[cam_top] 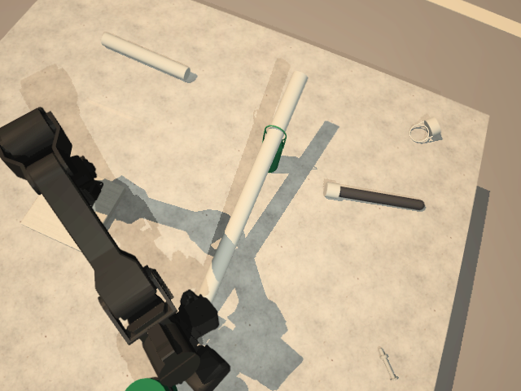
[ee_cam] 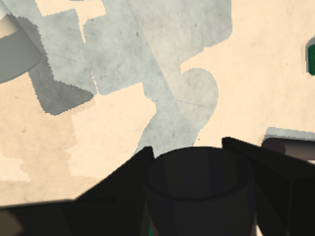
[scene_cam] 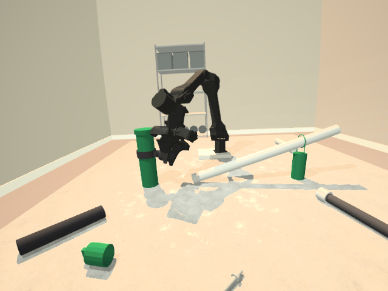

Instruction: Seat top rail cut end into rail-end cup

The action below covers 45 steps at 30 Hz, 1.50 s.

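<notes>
Black cup [ee_cam: 199,197], one, clamped in the gripper [scene_cam: 171,161] [ee_cam: 187,149] — mouth pointed away from the big post [scene_cam: 148,172]. One white rail [cam_top: 252,189] [scene_cam: 266,154] slanted, low end beside the tool, outside the cup.

No readable text anywhere, honestly. Zero labels, brands, numbers or signs to make out in any of the three views, top, exterior or wrist. Not one legible word, not even a single letter or digit, so nothing to quote here, folks.

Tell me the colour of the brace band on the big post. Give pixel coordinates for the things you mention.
Black [scene_cam: 143,154]; the exterior view shows it best.
</notes>
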{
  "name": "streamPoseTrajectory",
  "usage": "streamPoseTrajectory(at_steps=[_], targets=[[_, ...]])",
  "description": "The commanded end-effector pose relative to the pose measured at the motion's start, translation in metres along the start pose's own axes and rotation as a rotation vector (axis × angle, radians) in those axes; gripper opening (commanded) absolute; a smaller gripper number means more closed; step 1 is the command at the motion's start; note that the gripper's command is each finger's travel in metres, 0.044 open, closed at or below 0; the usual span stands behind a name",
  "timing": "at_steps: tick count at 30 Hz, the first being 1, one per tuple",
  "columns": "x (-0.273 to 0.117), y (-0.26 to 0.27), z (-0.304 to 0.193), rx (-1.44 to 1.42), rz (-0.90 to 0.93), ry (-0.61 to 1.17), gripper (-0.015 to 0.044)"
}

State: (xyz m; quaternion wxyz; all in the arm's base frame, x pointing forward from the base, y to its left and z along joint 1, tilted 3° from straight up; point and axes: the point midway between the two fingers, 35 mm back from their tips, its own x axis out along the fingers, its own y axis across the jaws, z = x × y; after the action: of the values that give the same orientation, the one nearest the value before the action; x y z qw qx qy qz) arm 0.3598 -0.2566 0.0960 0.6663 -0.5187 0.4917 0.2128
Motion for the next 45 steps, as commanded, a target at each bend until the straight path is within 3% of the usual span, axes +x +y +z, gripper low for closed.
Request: streamPoseTrajectory(at_steps=[1, 45], targets=[[-0.002, 0.004, 0.000, -0.036, 0.005, -0.019, 0.0000], [-0.013, 0.024, -0.004, -0.255, 0.006, -0.145, 0.0000]])
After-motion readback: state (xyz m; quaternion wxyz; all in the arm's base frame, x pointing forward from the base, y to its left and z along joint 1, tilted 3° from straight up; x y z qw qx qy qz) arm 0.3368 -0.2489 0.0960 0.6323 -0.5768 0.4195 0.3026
